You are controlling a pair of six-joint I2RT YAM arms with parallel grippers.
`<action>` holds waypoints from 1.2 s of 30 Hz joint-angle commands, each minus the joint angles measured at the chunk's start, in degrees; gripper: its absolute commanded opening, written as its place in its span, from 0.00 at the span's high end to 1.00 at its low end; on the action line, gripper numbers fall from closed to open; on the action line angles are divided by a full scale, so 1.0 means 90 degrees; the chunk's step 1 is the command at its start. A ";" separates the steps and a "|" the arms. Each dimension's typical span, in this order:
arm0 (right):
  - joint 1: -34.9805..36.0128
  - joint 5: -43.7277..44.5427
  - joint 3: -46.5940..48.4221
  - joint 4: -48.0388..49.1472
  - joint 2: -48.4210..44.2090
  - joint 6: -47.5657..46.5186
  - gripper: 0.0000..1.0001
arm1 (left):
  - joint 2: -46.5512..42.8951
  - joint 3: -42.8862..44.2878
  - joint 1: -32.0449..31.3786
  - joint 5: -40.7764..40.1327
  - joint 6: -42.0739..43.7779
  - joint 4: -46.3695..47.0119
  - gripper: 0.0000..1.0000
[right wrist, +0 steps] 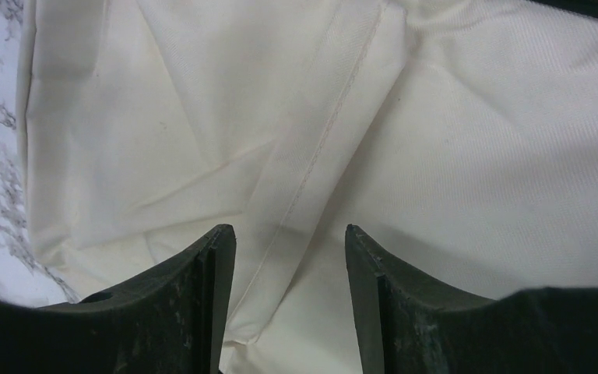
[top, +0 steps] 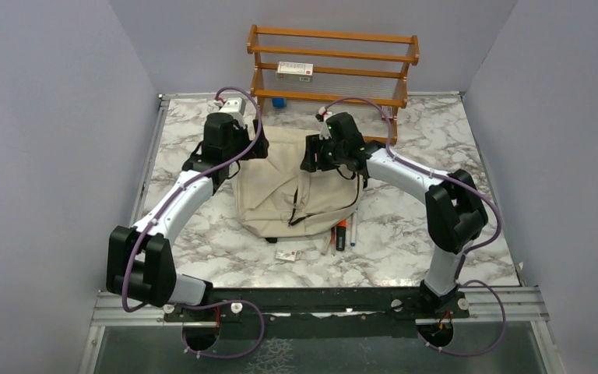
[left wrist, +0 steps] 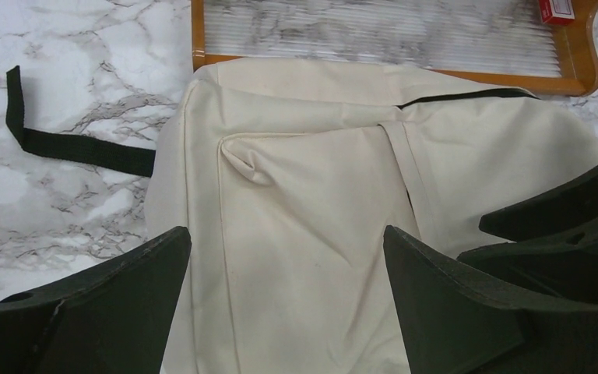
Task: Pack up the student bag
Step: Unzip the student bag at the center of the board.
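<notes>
1. Bag (top: 292, 187) lies flat on the surface (top: 428, 132), just beside the far rack (top: 333, 54).
2. Left fingers (left wrist: 101, 312) spread wide over it, holding nothing.
3. Right fingers (right wrist: 167, 312) stand parted over its fabric, gripping nothing.

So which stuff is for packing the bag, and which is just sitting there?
For the job: student bag; probably the pens and small packet beside it.
Just there: wooden rack, box on its shelf, blue thing.

Cream student bag (top: 288, 183), lying flat, centre of marble table (top: 436, 128)
</notes>
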 commanded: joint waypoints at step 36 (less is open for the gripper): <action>-0.0398 0.0129 -0.1044 0.0613 0.0086 0.0711 0.94 | 0.1591 0.0852 -0.1739 0.0011 0.0955 -0.0815 0.07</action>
